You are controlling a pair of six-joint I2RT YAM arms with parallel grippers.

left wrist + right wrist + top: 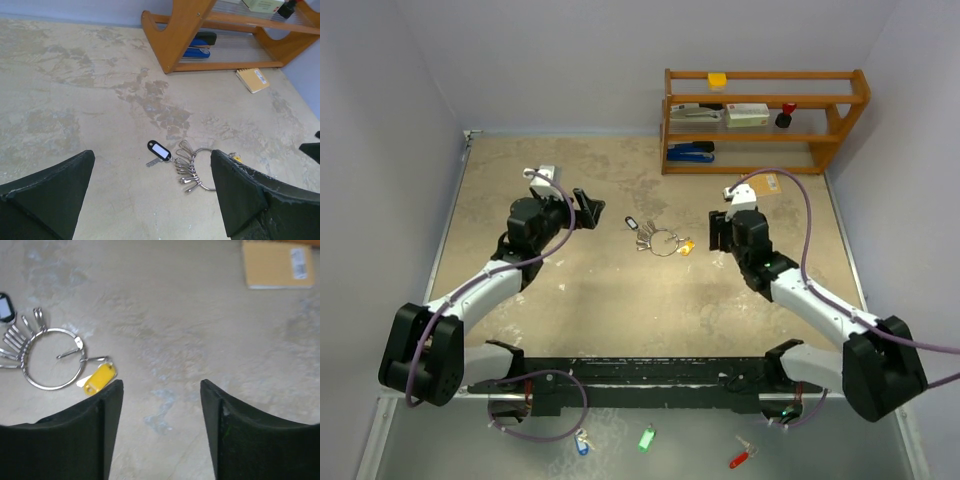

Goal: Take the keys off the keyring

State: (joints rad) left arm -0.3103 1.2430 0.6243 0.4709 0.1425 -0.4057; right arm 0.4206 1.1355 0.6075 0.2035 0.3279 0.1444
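Note:
The keyring [662, 242] is a thin silver wire ring lying flat mid-table. On its left are a black-headed key [631, 223] and several silver clips [645, 238]. A yellow-headed key [686, 246] is on its right. My left gripper [586, 209] is open and empty, left of the ring and apart from it. My right gripper [717, 232] is open and empty, just right of the yellow key. The left wrist view shows the gripper [152, 151], ring [202, 149], black key [159, 150] and clips [187, 170]. The right wrist view shows the gripper [160, 382], ring [50, 387] and yellow key [99, 378].
A wooden shelf [765, 135] with staplers and boxes stands at the back right. A tan notebook [765, 183] lies in front of it. Blue [582, 442], green [646, 438] and red [740, 458] tagged keys lie below the table's near edge. Walls close in left, right and back.

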